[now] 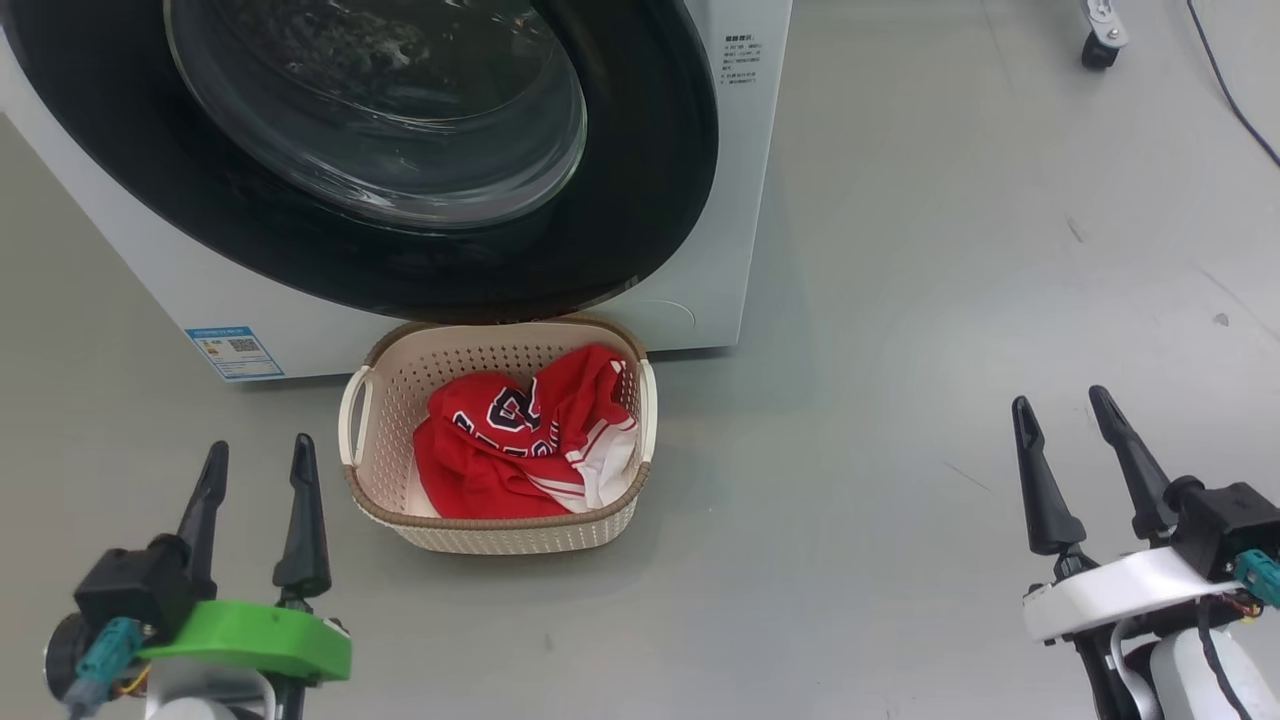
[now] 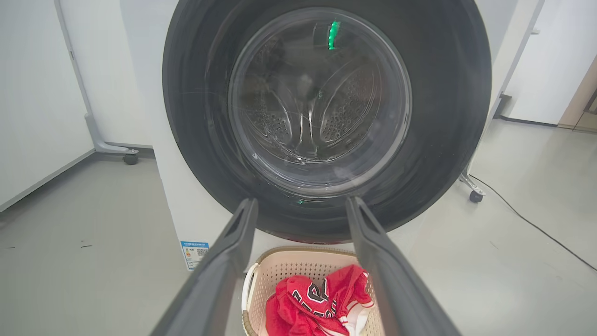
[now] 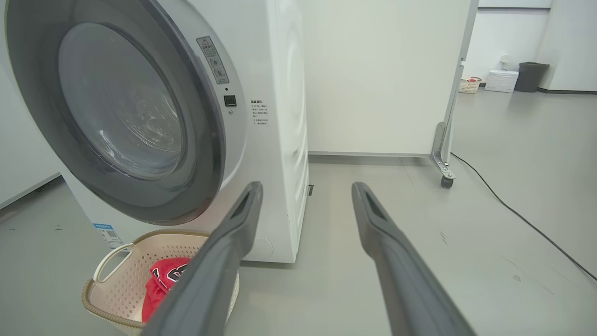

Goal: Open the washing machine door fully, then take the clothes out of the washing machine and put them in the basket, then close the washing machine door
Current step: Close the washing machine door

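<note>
Both spread, empty: left gripper (image 1: 260, 442), right gripper (image 1: 1059, 395) | clothes (image 1: 500, 450) in basket (image 1: 500, 538) | left wrist view: drum (image 2: 345, 112)

1. Washing machine (image 1: 740, 200): upper left of the frame, on the floor (image 1: 900, 400).
2. Washing machine door (image 1: 640, 180): on the machine's front, above the basket.
3. Basket (image 1: 500, 522): frame centre, on the floor, just before the machine.
4. Clothes (image 1: 500, 450): in the basket.
5. Left hand (image 1: 260, 445): lower left, beside the basket.
6. Right hand (image 1: 1059, 398): lower right, well apart.

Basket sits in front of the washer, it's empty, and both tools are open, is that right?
Not quite. The basket isn't empty: it holds red clothes, as the head view shows. It does sit in front of the washer, and the left tool and right tool are both open.
</note>
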Available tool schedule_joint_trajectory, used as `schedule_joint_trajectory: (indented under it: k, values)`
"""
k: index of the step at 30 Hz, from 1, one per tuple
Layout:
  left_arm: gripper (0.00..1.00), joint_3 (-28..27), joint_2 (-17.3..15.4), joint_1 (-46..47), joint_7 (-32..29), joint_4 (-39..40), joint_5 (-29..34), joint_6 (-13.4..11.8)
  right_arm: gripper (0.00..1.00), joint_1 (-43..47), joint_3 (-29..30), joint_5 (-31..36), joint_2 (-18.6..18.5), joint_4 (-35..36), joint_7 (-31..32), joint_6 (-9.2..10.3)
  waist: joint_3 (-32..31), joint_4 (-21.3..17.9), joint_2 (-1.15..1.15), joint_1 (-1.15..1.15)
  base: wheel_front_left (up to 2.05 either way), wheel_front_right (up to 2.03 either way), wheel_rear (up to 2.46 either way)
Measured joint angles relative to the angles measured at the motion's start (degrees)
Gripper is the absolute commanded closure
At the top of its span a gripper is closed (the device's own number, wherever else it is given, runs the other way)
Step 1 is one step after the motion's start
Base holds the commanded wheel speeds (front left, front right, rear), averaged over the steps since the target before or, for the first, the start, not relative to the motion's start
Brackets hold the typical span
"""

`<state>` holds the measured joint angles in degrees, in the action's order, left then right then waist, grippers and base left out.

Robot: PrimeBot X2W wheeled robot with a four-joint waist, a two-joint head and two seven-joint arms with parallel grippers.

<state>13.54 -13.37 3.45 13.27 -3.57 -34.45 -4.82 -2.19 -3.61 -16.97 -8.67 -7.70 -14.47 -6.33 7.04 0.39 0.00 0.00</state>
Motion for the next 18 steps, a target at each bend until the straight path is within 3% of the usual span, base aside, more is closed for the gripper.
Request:
schedule_joint_trajectory:
  k: [18]
  values:
    - [0.0,2.57,3.46,-4.43,0.48,-1.58,4.93,-1.42,0.0,5.08,-0.99,0.41,1.35,-1.52,0.0,1.21,-2.92,0.99,0.0,0.0,0.0,0.0,0.0]
